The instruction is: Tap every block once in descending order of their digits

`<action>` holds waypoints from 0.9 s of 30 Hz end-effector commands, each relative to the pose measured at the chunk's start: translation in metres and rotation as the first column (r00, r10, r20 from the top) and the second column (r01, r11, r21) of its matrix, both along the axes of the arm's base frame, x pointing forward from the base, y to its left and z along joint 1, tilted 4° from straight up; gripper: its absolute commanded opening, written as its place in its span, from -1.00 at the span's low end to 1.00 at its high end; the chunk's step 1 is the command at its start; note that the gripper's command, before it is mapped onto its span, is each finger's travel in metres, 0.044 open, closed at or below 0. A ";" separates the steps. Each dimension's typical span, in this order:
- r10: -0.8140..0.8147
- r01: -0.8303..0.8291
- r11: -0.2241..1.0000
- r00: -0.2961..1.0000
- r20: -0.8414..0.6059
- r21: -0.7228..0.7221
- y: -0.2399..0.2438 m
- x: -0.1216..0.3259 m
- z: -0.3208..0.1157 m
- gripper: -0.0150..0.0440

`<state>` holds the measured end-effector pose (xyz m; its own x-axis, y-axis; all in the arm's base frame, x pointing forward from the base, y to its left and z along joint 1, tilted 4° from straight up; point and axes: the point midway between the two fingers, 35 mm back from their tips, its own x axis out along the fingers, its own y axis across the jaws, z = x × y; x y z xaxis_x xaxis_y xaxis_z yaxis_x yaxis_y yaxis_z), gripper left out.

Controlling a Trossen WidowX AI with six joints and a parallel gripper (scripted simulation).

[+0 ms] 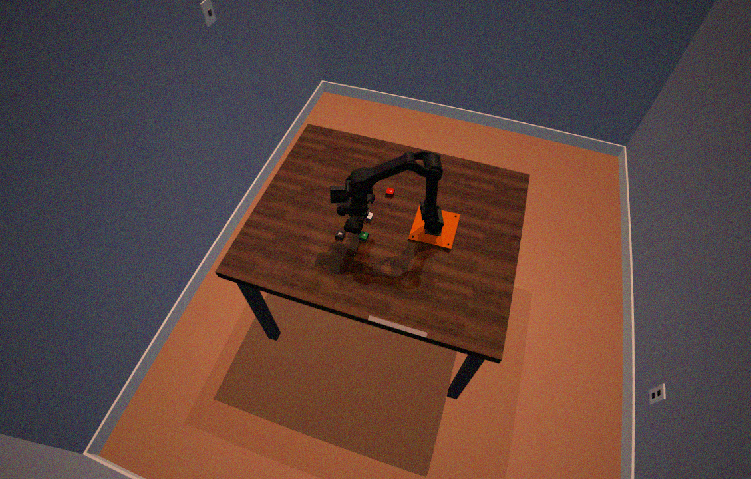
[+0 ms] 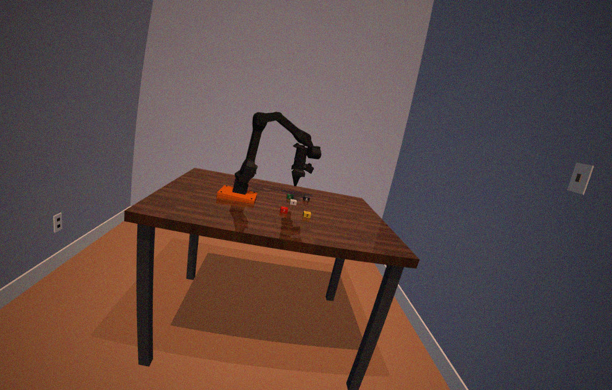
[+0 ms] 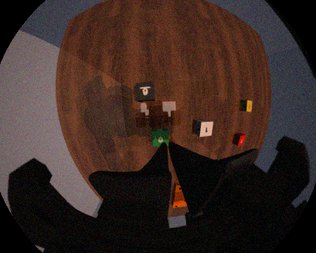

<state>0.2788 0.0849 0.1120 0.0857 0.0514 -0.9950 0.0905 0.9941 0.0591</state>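
1. Tool [image 1: 354, 227] [image 2: 295, 184] [image 3: 166, 145]: fingers pressed together, nothing pinched. Pointing down, tips clear above the worktop [image 1: 461, 285] [image 2: 191, 219] [image 3: 165, 42], touching no block.
2. Green block [image 1: 363, 236] [image 2: 289, 196] [image 3: 160, 138]: right by the tips in wrist view; exterior shows a gap above it. Digit too blurred to call.
3. White block [image 1: 369, 216] [image 2: 293, 202] [image 3: 206, 128]: near green, reads 7.
4. Black block [image 1: 340, 235] [image 2: 306, 198] [image 3: 145, 91]: near green, on the side away from the orange base plate [image 1: 454, 223] [image 2: 236, 197] [image 3: 179, 197].
5. Red block [image 1: 390, 191] [image 2: 283, 209] [image 3: 240, 140] and yellow block [image 2: 307, 214] [image 3: 248, 105]: farther out, past white. Digits too small to be sure. Yellow hidden in top view.
6. All five sit apart on the worktop.
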 end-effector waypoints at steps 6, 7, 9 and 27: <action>-0.005 0.005 1.000 1.000 -0.011 -0.008 0.000 -0.002 -0.030 -0.42; -0.005 0.005 1.000 1.000 -0.011 -0.008 0.000 -0.001 -0.031 -0.42; -0.005 0.005 1.000 1.000 -0.011 -0.008 0.001 -0.001 -0.035 -0.42; -0.005 0.005 1.000 1.000 -0.011 -0.008 0.001 0.000 -0.057 -0.42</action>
